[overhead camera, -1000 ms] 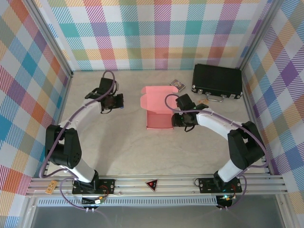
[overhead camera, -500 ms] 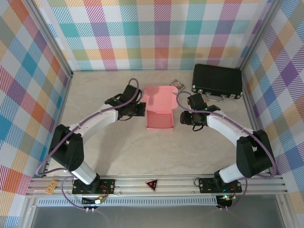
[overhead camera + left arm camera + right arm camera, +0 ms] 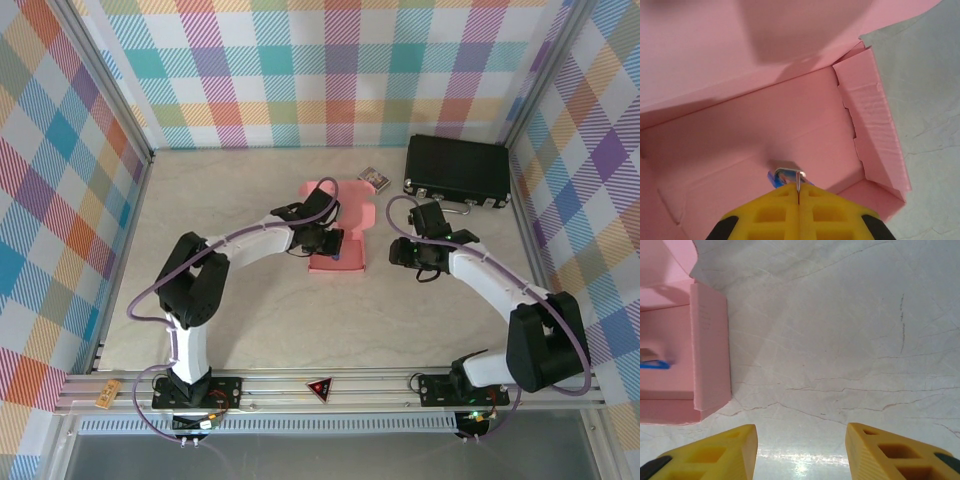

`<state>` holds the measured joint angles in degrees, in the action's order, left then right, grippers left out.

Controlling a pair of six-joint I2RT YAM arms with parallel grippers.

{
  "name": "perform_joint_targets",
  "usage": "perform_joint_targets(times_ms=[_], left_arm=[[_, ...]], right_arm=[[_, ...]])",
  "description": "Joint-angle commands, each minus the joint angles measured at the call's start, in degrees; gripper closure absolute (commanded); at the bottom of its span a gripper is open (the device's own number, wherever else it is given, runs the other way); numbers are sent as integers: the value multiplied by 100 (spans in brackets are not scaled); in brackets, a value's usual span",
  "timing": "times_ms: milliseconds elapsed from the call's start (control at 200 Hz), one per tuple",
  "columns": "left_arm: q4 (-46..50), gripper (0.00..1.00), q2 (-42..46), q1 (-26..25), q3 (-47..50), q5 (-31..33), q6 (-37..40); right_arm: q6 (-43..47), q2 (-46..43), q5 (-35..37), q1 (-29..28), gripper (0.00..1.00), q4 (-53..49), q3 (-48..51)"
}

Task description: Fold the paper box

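Note:
The paper box [image 3: 345,265] is a salmon-pink open tray in mid-table, its lid flap [image 3: 352,200] standing up behind it. My left gripper [image 3: 334,250] reaches into the tray from the left. In the left wrist view its yellow fingers [image 3: 798,192] are shut on a small blue and silver object [image 3: 785,175] just above the box floor [image 3: 740,135]. My right gripper [image 3: 402,252] hovers open over bare table just right of the box. In the right wrist view its fingers [image 3: 801,450] stand wide apart, with the box's side wall [image 3: 710,340] at the left.
A black hard case [image 3: 457,168] with latches lies at the back right. A tiny patterned card pack [image 3: 374,177] sits between it and the box's lid. Checked walls enclose the table on three sides. Pale marble tabletop [image 3: 850,330] stretches right of the box.
My left arm has swung from the left across to the box and put its gripper into the tray. My right gripper has backed off rightwards from the box's side.

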<state>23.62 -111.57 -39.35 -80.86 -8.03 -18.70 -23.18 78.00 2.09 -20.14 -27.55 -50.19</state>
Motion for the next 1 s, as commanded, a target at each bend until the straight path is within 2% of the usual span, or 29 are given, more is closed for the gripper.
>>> perform_joint_targets(times_ms=[0,85,260,375,600,740,880,995], left_arm=[[-43,89,-100,-26,-201,-118,-104],[-8,83,-137,-29,-245,-81,-101],[127,60,95,-20,-268,144,-39],[261,50,383,39,-297,386,102],[933,45,722,579,-677,596,743],[1326,44,784,956,-969,774,1294],[1458,44,696,1382,-1261,314,1813],[1612,43,512,1598,-1510,85,2213]], right_arm=[[-73,-118,-305,53,49,270,106],[-82,-59,-472,74,49,393,106],[5,69,-669,140,49,623,21],[225,199,-873,249,48,703,-139],[1147,539,-1517,548,46,910,-676],[1869,1001,-1618,594,46,546,-1359],[2508,1541,-1817,732,42,64,-2112],[3063,1945,-2392,909,41,-313,-2656]])
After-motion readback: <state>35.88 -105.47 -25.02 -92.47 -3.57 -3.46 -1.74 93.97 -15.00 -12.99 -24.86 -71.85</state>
